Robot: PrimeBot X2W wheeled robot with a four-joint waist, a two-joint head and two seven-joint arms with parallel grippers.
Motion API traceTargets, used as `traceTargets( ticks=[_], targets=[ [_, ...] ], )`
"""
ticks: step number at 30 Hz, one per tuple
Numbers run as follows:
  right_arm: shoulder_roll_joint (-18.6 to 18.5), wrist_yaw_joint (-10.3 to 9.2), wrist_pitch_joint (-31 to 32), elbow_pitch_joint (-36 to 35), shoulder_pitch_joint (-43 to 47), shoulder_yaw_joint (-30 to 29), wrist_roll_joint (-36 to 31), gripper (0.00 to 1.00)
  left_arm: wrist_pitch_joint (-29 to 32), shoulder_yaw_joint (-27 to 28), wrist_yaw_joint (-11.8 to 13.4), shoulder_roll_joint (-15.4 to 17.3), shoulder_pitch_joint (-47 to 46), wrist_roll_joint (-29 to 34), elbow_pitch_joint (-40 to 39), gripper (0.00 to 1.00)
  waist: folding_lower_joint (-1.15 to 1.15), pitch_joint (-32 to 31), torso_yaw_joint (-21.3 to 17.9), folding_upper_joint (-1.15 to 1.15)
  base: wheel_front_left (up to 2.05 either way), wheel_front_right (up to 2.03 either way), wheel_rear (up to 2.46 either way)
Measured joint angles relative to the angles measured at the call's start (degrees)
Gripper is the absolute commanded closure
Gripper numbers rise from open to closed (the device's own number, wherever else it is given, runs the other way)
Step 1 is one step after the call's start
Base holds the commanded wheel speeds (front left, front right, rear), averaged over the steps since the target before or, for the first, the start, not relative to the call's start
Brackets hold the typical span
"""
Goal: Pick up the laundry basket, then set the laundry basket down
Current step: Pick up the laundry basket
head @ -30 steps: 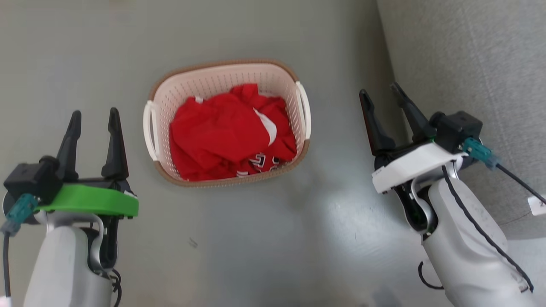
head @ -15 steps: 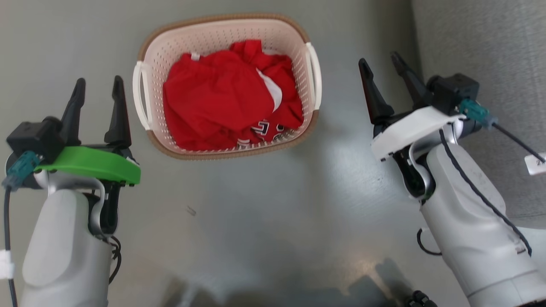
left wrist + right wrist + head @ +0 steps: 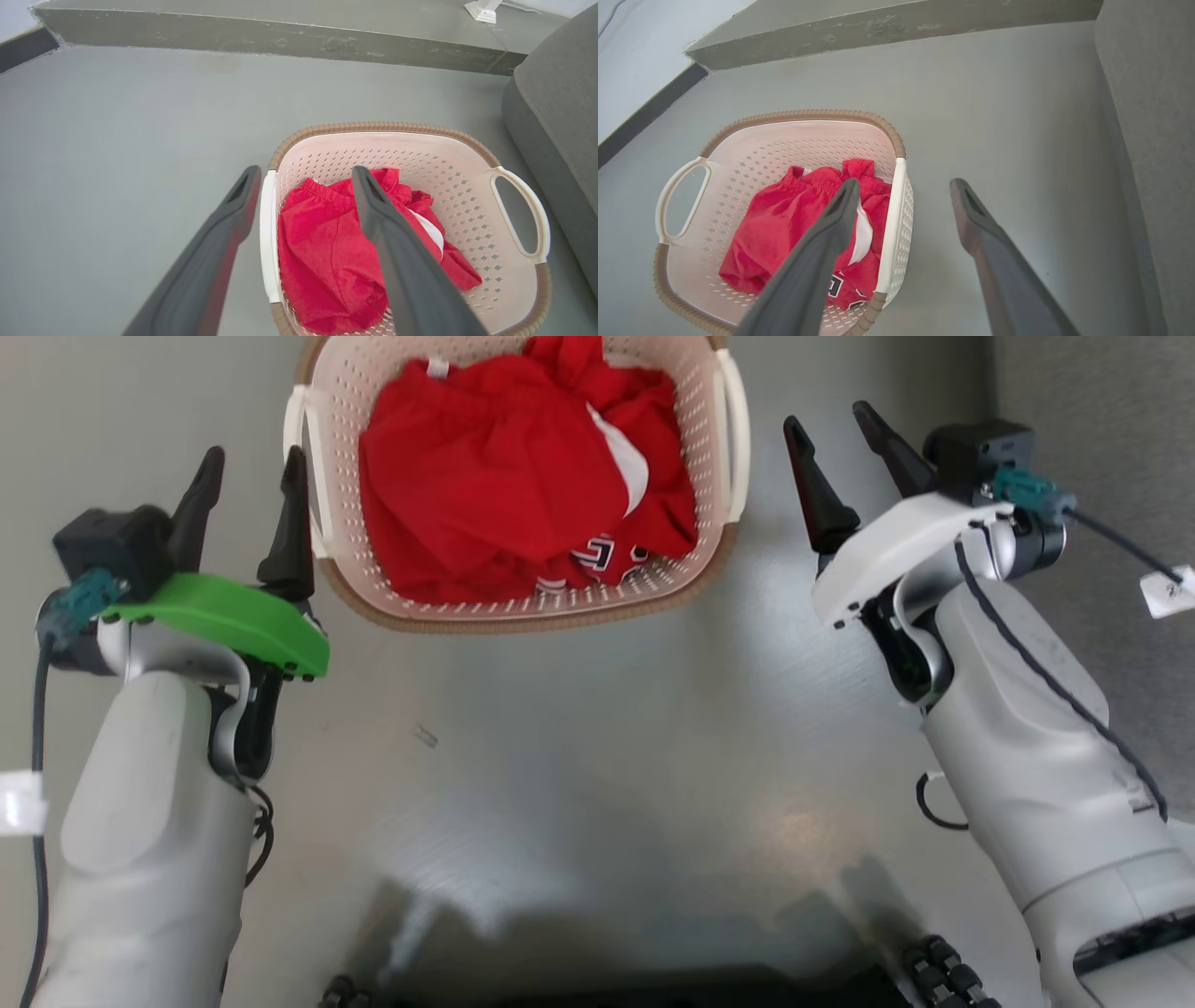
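The laundry basket stands on the grey floor straight ahead of the robot, at the top middle of the head view, where the frame's edge cuts off its far side. Its cream perforated wall carries a brown woven-look rim, and inside lies a heap of red clothing with a white patch and some black-and-white lettering at the near edge. A white handle runs along the basket's left side and another white handle along its right. The left gripper is just beside the left handle with its two dark fingers spread apart and holding nothing. In the left wrist view that handle shows in the gap of the left gripper, one finger over the bare floor and the other over the red cloth. Whether a finger touches the handle I cannot tell. The right gripper is near the right handle, apart from it in the head view, fingers likewise spread and empty. In the right wrist view the handle shows in the gap of the right gripper, one finger over the basket and the other over the floor. Grey fabric-covered furniture stands to the right of the basket, beyond the right arm.
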Motion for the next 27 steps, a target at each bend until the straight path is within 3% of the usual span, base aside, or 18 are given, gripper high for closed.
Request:
traceTargets(
  ticks=[16,27],
  targets=[
    [-0.02,0.34,1.75,9.14,-9.77,2.48,0.24,0.00,4.71,-3.02,-0.02,-0.24,-9.46,-4.60,12.14,0.00,0.00,7.19,2.35,0.00,0.00,0.00,0.00],
    [-0.20,0.59,2.48,12.85,-13.49,4.47,4.16,0.00,5.80,-5.54,-0.40,-0.53,-14.49,-6.70,17.51,0.00,0.00,10.31,3.58,0.00,0.00,0.00,0.00]
  ],
)
